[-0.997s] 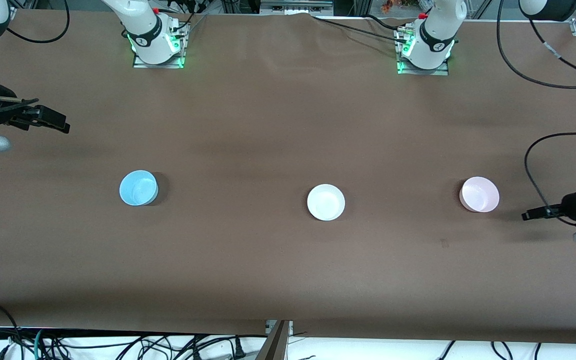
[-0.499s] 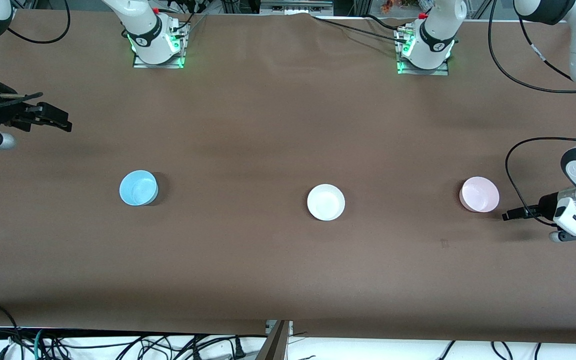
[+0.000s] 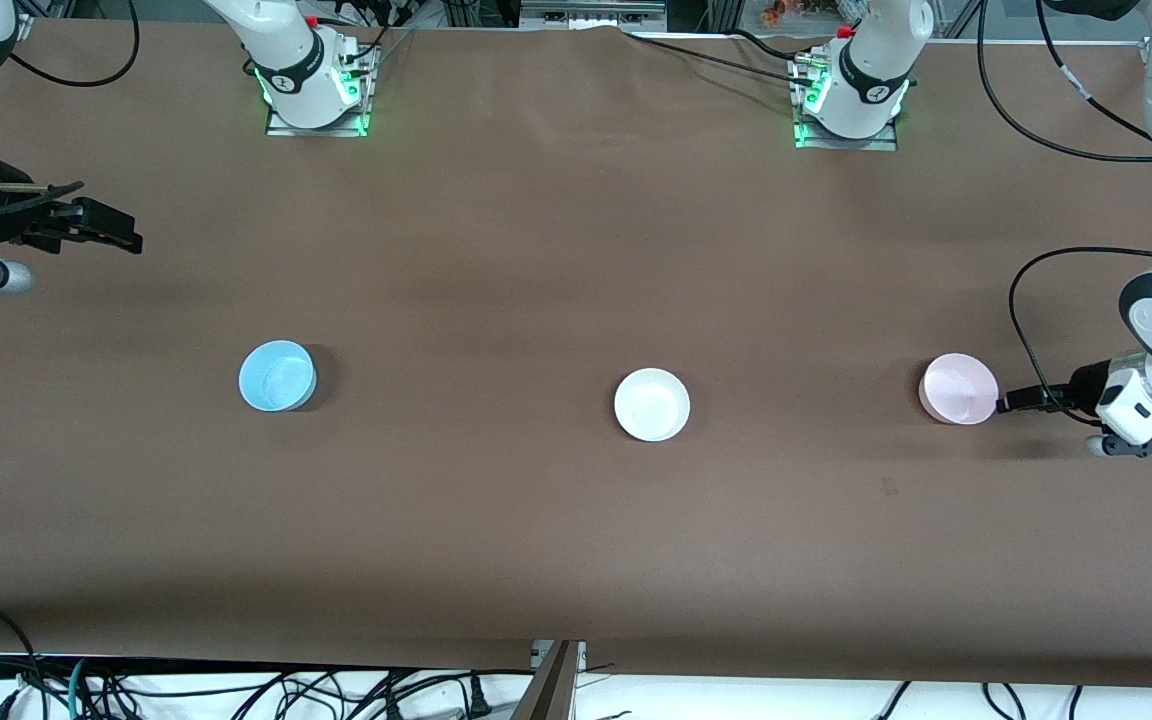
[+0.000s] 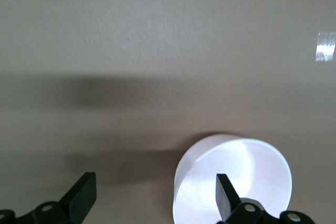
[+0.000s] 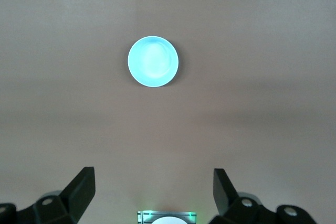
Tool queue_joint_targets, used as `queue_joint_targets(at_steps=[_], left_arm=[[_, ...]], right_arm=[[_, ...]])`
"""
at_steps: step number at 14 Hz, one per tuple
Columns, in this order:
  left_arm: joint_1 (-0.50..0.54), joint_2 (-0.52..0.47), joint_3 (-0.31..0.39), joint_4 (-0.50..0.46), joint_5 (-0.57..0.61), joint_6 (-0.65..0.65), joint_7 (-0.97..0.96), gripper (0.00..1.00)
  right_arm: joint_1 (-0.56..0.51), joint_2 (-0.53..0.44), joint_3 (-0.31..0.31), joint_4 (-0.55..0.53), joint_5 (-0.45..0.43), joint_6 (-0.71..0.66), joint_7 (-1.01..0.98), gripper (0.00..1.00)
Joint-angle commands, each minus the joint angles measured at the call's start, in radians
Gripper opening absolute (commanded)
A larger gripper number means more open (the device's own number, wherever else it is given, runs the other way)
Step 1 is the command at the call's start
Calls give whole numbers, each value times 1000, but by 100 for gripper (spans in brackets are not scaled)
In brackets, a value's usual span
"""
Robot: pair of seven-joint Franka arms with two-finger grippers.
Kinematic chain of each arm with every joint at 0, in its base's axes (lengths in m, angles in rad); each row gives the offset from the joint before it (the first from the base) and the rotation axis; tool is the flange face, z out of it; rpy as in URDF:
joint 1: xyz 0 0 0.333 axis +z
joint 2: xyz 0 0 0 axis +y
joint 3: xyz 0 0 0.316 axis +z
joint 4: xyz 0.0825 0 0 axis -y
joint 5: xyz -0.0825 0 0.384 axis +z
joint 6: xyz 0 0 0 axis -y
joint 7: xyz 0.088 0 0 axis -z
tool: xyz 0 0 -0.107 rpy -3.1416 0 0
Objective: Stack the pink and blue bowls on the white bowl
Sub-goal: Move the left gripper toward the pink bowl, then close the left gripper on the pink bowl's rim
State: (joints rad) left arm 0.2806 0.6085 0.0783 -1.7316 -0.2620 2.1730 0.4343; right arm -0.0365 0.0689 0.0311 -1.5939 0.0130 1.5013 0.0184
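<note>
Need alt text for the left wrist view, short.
The open left gripper sits low beside a glossy pale pink plastic bowl, one fingertip over its rim. The bowl stands upright on a plain brown table.

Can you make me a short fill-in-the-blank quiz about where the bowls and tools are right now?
1. The white bowl sits between the pink bowl and the ____ bowl.
2. The left tool is open beside the ____ bowl.
3. The right tool is open and holds ____.

Missing words: blue; pink; nothing

Front high; wrists down; front, left share pink bowl.
</note>
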Motion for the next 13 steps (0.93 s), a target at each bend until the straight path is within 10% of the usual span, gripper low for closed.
queue_joint_targets(at_steps=[1,6,13], left_arm=[[-15,-64,9,-120,-19,71,38,99],[-24,-67,9,-174,-29,159,75,83],[-32,-67,5,-174,-40,154,69,35]], right_arm=[[-3,3,3,20,2,-23,76,99],[-2,3,4,20,1,-21,133,99],[-3,3,6,20,1,-23,133,99]])
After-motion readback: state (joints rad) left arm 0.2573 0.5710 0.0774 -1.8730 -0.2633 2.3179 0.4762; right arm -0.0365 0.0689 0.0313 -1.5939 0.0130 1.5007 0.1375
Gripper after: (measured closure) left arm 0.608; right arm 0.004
